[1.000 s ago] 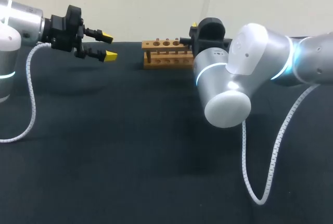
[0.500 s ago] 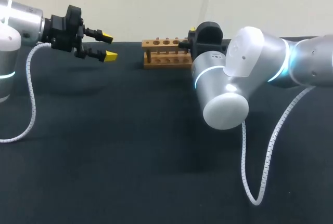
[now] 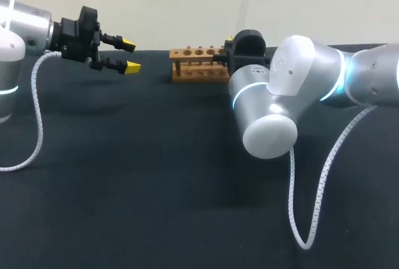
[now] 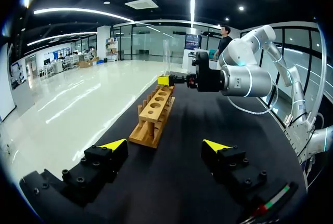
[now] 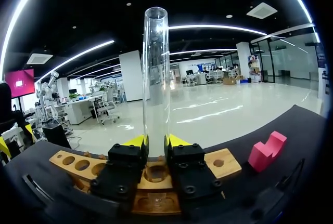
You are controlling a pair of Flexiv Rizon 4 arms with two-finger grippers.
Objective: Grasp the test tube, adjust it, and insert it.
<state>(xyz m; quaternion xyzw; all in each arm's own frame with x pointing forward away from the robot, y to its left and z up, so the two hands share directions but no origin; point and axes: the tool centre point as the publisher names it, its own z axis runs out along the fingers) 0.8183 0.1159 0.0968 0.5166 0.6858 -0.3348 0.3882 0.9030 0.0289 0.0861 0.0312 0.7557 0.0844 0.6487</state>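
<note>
Now the right gripper [image 5: 156,142] pinches the tube [image 5: 155,78] upright over the rack [image 5: 70,162] by the table's [image 3: 156,175] far edge. Left gripper [image 3: 129,55] gapes.

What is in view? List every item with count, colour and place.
test tube: one, clear, upright in the right claw, over the rack.
rack: one, light wood, near the table's far edge.
block: one, pink, on the table beside the rack's end.
table: one, black.
left claw: one, black with yellow tips, open, above the table, apart from the rack.
right claw: one, black with yellow tips, shut on the test tube.
</note>
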